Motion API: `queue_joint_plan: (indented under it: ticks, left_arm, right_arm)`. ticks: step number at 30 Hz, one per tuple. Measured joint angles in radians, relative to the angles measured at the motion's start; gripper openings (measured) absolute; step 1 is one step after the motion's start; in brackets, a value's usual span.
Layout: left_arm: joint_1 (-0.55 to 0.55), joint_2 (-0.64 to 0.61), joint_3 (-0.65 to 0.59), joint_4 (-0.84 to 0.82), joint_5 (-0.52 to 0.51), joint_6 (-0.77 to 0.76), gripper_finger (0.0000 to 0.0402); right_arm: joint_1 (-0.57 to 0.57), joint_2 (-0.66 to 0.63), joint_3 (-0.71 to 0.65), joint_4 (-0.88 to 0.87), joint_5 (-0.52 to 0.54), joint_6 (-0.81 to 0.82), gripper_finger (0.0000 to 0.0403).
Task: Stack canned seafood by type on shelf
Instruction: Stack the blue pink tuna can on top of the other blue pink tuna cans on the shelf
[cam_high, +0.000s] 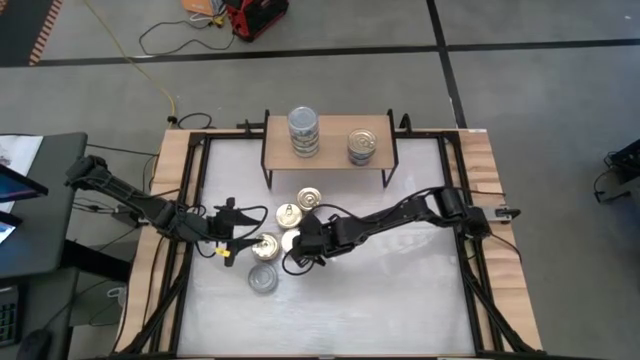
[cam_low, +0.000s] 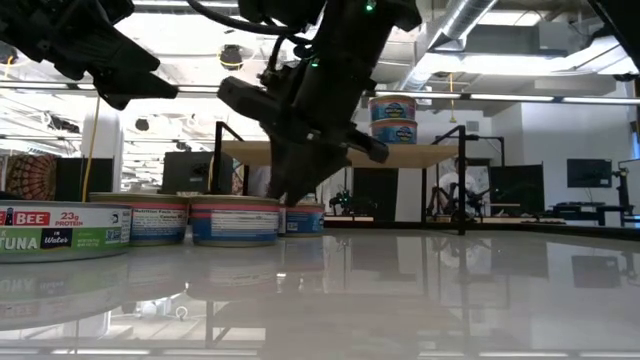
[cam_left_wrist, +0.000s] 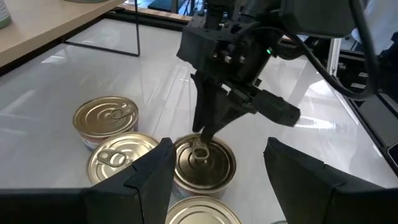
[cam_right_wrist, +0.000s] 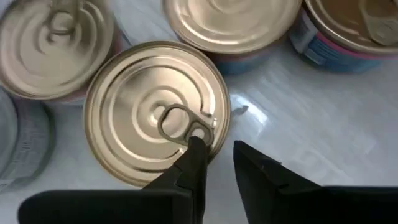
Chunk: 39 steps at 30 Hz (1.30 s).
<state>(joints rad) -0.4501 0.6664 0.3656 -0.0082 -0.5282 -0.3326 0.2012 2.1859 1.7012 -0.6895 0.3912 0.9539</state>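
The shelf (cam_high: 328, 150) stands at the table's far side with two stacks of tins (cam_high: 303, 132) (cam_high: 362, 145) on it. Several gold-lidded tins sit in a cluster on the white table. My right gripper (cam_right_wrist: 217, 155) points steeply down over one of them (cam_high: 291, 240). Its fingers are open by a narrow gap, one over the lid by the pull tab (cam_right_wrist: 180, 124), the other outside the rim. My left gripper (cam_left_wrist: 217, 186) waits open just left of the cluster, holding nothing. My right gripper has one fingertip (cam_right_wrist: 198, 144) at the pull tab's end on the gold lid, coming from above and slanting from the table's right. Whether it touches the lid, I cannot tell. The tin stands flat on the table.
Other gold tins (cam_high: 311, 200) (cam_high: 289, 215) (cam_high: 265, 247) crowd close around the one under my right gripper. A silver-lidded tin (cam_high: 263, 279) stands nearer the front edge. The table's right and near parts are open white surface.
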Motion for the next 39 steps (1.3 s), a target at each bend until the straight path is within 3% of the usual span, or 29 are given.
queue_joint_plan:
  ticks: [13, 21, 30, 35, 39]
  left_arm:
    - [0.0, 0.0, 0.0, -0.001, 0.0, 0.006, 0.0233]
    - [0.0, 0.0, 0.0, -0.001, 0.0, 0.007, 0.0233]
    - [0.0, 0.0, 0.0, -0.002, -0.001, 0.023, 0.0233]
    - [0.0, 0.0, 0.0, -0.003, -0.002, 0.03, 0.0233]
    - [0.0, 0.0, 0.0, -0.003, -0.002, 0.023, 0.0233]
  right_arm:
    - [-0.013, -0.001, -0.105, -0.061, -0.038, 0.065, 0.0105]
    - [-0.012, -0.024, -0.109, -0.106, 0.008, 0.036, 0.0092]
    - [0.071, -0.107, -0.055, -0.134, 0.231, -0.321, 0.0092]
    - [0.137, -0.111, -0.037, -0.032, 0.243, -0.522, 0.01]
    - [0.154, -0.111, -0.037, 0.051, 0.238, -0.562, 0.0147]
